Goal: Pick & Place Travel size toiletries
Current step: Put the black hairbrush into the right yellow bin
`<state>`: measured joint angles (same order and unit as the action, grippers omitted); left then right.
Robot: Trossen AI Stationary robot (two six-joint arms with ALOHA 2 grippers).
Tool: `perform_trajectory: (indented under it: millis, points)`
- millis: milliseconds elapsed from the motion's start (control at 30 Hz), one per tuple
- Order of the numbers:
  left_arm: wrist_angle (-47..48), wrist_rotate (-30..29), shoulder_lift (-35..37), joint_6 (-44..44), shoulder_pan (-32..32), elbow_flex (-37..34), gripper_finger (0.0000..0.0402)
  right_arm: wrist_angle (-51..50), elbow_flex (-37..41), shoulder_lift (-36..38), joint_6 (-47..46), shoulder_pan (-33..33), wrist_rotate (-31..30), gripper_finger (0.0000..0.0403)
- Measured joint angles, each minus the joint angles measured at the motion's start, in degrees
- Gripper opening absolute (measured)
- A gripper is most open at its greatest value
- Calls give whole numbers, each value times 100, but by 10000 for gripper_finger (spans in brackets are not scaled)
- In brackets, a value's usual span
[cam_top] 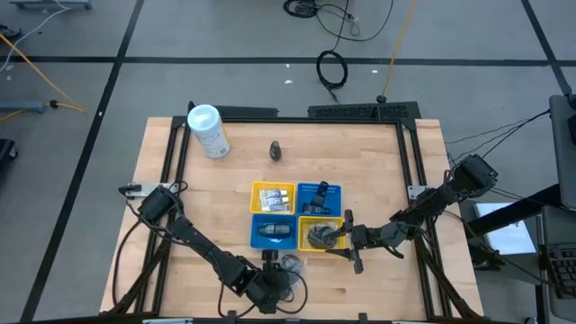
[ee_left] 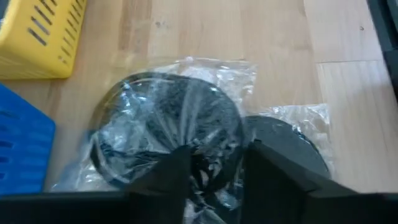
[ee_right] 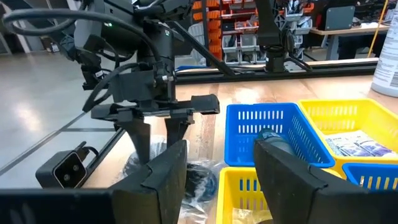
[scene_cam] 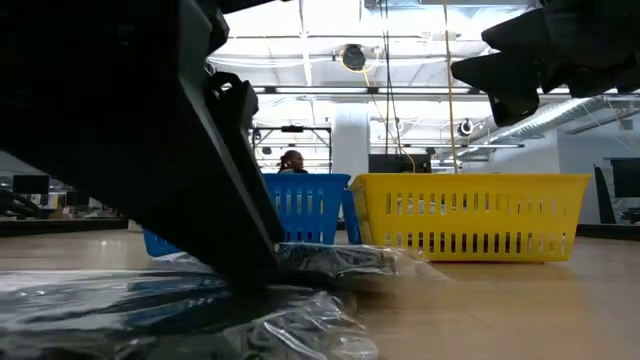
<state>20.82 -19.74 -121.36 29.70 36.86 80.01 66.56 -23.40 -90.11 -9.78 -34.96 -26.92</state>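
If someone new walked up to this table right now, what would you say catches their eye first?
Probably the two-by-two block of blue and yellow baskets mid-table, with small toiletries inside. Next, the left claw at the near edge, its fingers down on a dark disc in clear wrap, with a second wrapped disc beside it. The right claw hovers by the near yellow basket, and a white canister lies at the far left.
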Motion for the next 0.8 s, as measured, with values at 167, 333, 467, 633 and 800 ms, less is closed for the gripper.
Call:
perform_trajectory:
  millis: [167, 333, 467, 633, 800]
  points:
    - [153, -14, -2, -38, -4, -2, 45, 5, 0, 0, 0, 0, 0, 174]
    - [150, 7, 0, 76, -15, -7, 10, 3, 0, 0, 0, 0, 0, 172]
    - [35, 39, -9, 142, 2, -20, 2, 2, 0, 0, 0, 0, 1, 171]
    - [-146, 18, -9, 78, 14, -20, 0, 2, 0, 0, 0, 0, 0, 171]
    - [-122, -128, 90, 38, 35, -26, 0, 2, 0, 0, 0, 0, 1, 171]
